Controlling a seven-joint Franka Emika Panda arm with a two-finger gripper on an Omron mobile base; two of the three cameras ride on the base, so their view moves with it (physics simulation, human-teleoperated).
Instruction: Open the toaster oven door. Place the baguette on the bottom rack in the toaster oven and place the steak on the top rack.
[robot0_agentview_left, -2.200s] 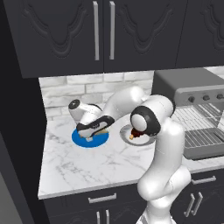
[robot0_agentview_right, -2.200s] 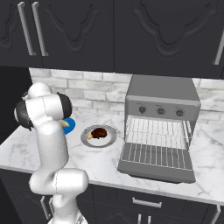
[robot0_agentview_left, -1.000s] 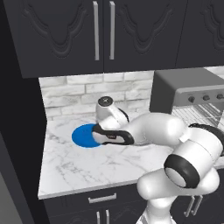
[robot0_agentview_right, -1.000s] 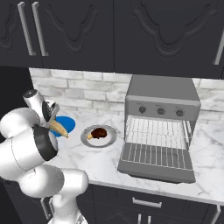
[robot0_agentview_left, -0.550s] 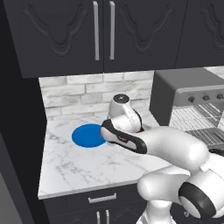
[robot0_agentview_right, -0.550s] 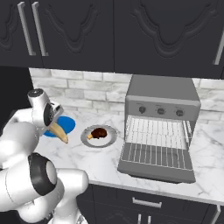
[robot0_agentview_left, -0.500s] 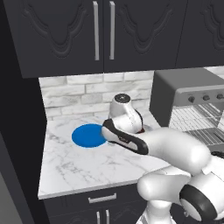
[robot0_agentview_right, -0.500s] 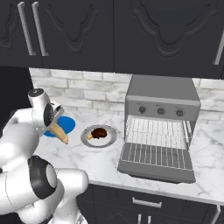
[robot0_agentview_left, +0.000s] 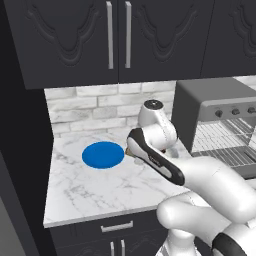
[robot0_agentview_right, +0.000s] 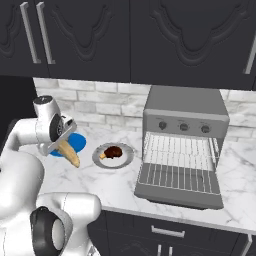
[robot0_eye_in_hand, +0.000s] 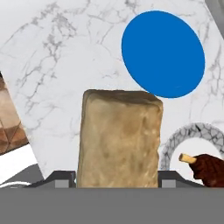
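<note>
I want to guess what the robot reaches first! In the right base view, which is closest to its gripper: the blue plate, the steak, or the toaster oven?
1. The blue plate, just behind the gripper, which holds the baguette.
2. The steak, on its grey plate farther right.
3. The toaster oven, farthest right, door already open.

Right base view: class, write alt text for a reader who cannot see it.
A white robot arm's gripper holds a baguette above a marble counter. Beside it, a steak sits on a plate; right of that, a toaster oven stands with its door open.

Tan baguette (robot0_eye_in_hand: 119, 140) aloft; steak (robot0_agentview_right: 113, 151) plated; toaster oven door (robot0_agentview_right: 177, 184) down
</note>
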